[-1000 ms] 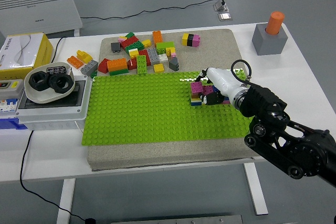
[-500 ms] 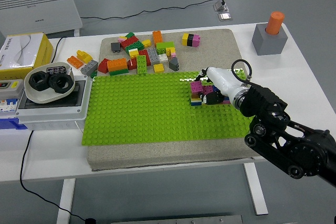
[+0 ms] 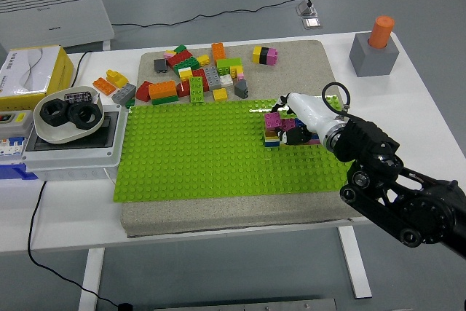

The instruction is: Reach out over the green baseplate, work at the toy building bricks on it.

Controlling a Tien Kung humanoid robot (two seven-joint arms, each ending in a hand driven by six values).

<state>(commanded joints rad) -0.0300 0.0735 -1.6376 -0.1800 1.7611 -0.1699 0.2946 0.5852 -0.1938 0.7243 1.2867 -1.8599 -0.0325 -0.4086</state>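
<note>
right hand [image 3: 291, 123] on studded brick stack [image 3: 274, 128], green baseplate [image 3: 196, 154]

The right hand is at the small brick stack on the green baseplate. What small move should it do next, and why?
Probably a gentle press straight down. The right hand is already against the small brick stack near the right end of the green baseplate, and the stack stands upright on the studs. Whether its fingers are closed on a brick cannot be seen, so lifting seems premature.

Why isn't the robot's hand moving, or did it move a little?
No. The right hand sits at the same spot by the brick stack on the green baseplate.
</note>
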